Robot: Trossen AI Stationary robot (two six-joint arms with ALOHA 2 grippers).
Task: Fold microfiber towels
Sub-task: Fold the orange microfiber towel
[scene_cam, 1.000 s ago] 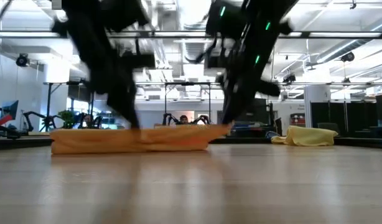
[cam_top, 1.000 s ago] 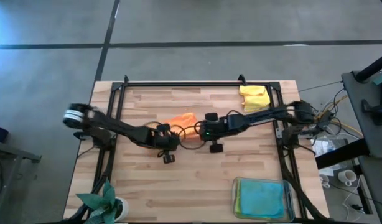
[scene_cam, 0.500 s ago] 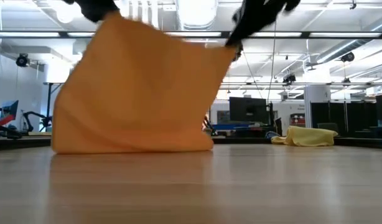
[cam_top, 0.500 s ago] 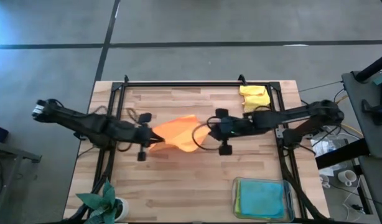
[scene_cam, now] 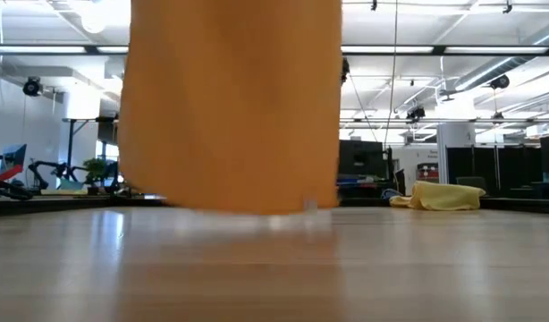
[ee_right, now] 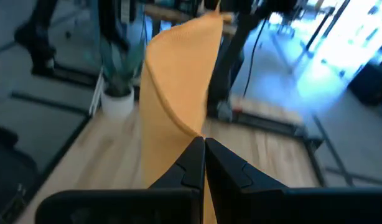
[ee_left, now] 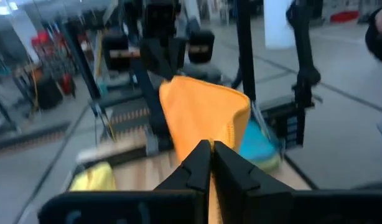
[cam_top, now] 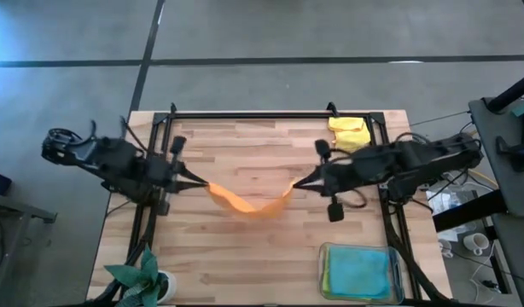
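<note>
While spread wide apart, left tool [cam_top: 200,182] and right tool [cam_top: 298,182] each clamp raised orange towel [cam_top: 249,205] corner.

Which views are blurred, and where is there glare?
Low view: the orange towel fills the upper left-centre of the frame, its bottom edge smeared; ceiling lights glare. Left wrist view: the background is blurred. Right wrist view: blurred too, with bright light at one corner. High view: sharp.
</note>
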